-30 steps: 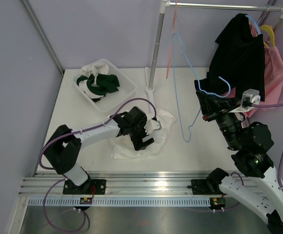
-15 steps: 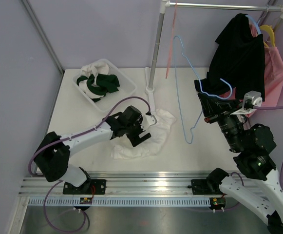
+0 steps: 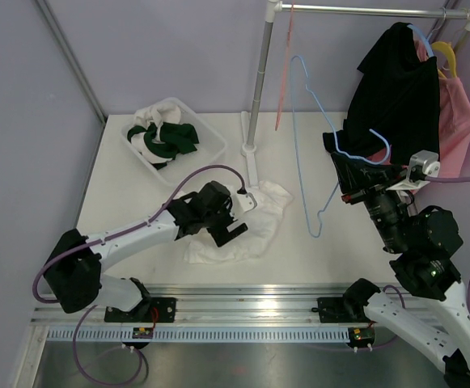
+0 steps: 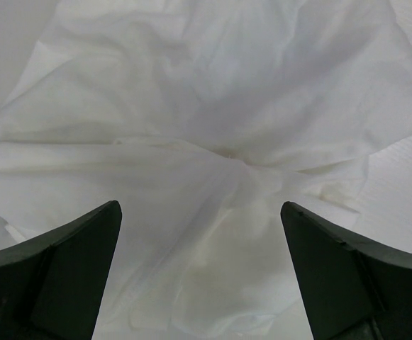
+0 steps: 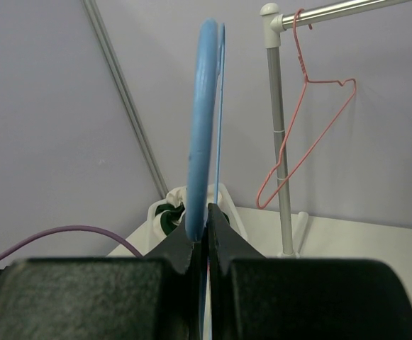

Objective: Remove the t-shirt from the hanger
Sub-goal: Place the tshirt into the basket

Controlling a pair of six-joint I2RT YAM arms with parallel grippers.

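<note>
Left gripper (image 3: 238, 218) has shifted left; jaws spread wide, holding nothing, just over crumpled white t-shirt (image 3: 218, 250). Right gripper (image 5: 207, 219) clamps blue hanger (image 5: 198, 127), well apart from shirt.

Both arms have white links and bulky black joints: the left arm (image 3: 133, 233) and the right arm (image 3: 417, 319). A purple cable (image 3: 212, 168) runs along each. The left pincer (image 4: 198, 205) has dark, wedge-shaped fingers (image 4: 57, 276). A white camera box (image 3: 423, 165) tops the right wrist.

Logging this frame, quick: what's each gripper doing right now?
Left gripper: open above the white t-shirt, holding nothing.
Right gripper: shut on the blue hanger.
</note>
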